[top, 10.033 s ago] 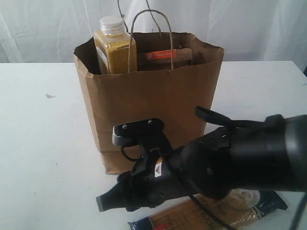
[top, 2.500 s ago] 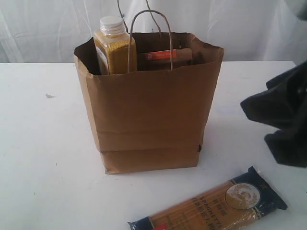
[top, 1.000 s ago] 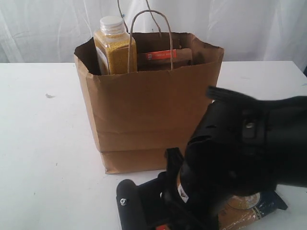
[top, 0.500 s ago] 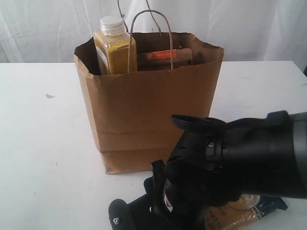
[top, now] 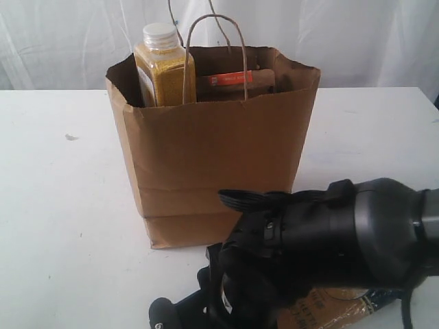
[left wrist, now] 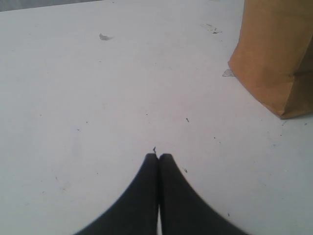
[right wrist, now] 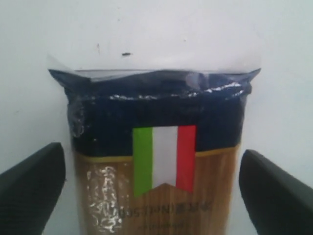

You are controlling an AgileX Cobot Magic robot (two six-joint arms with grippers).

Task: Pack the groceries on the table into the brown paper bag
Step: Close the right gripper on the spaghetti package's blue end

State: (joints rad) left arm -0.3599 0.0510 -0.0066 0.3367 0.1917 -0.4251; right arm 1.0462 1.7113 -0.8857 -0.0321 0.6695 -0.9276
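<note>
Low, right claw point(right wrist: 152, 164) splayed astride spaghetti packet point(right wrist: 156, 110).

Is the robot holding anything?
Nothing yet. The right gripper is open around the spaghetti packet, not squeezing it; the left gripper is shut and empty.

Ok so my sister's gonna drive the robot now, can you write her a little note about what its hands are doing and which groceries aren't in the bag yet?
Left gripper: shut, empty, above the table near the brown paper bag.
Right gripper: open, jaws either side of the flag end of the spaghetti packet, not gripping it.
Done: yellow-grain bottle and kraft pouch stand in the bag.
Left: the spaghetti packet lies flat on the table in front of the bag; close on it and lift it in. No jars are in view, so check inside the bag.
</note>
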